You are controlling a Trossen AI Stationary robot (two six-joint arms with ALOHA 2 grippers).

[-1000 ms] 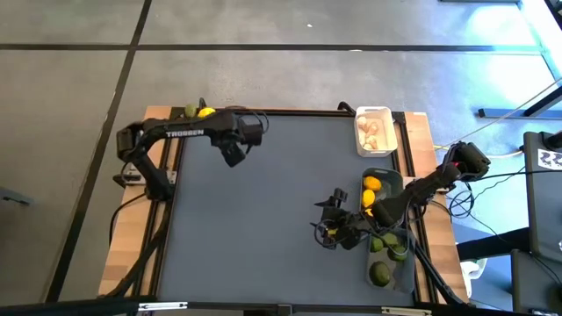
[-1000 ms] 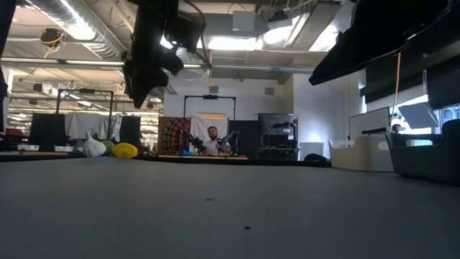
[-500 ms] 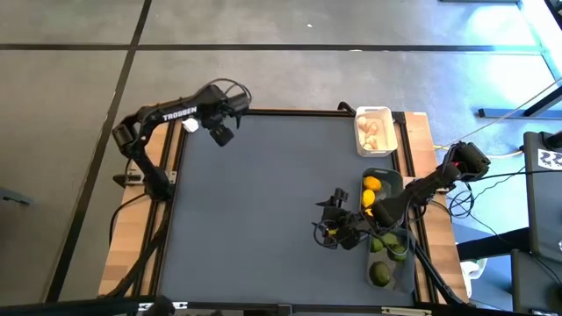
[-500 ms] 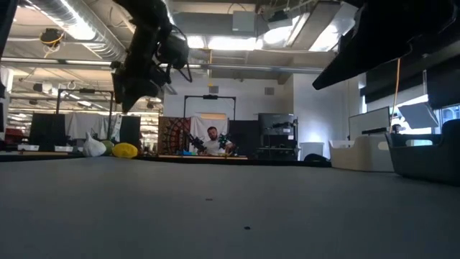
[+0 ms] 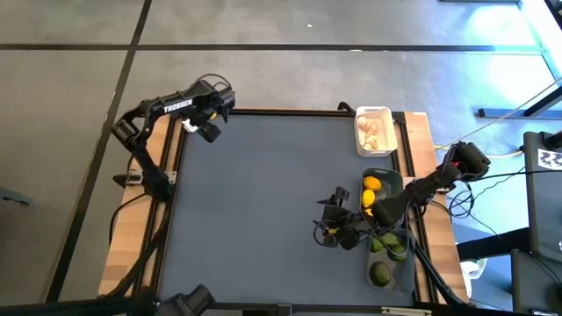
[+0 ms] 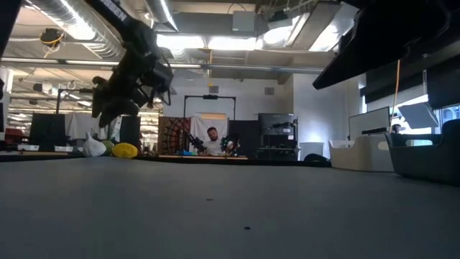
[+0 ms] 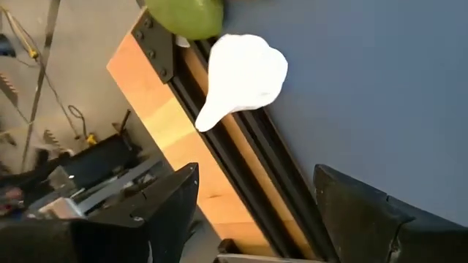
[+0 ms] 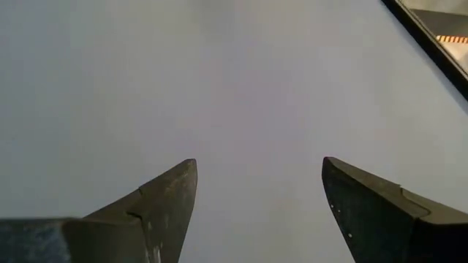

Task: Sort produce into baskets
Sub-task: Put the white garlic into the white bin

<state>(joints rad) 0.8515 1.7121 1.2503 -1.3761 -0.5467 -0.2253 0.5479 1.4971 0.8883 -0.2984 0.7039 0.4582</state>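
A white garlic bulb [image 7: 241, 73] lies at the table's far left corner, against the dark frame rail, and it also shows in the high view [image 5: 187, 125]. A green lime [image 7: 186, 14] lies just beyond it. In the low view the garlic [image 6: 93, 147], the lime [image 6: 108, 146] and a yellow lemon [image 6: 124, 150] sit together. My left gripper [image 7: 256, 219] is open above them, a little toward the near side [image 5: 205, 132]. My right gripper [image 5: 329, 221] is open over bare table [image 8: 259, 212], beside the baskets at the right.
Along the right edge stand a white basket [image 5: 373, 114] with garlic bulbs, a dark grey-green basket [image 5: 391, 178] with lemons, and a translucent grey basket [image 5: 402, 268] with limes. The wooden edge and black rail [image 7: 219, 175] run under my left gripper. A person sits far behind the table [image 6: 213, 137].
My left gripper has gone toward the table's far left corner and down, turning as it went, and now hangs over the garlic bulb, which the arm had hidden before. Its arm now covers the lime and lemon in the high view.
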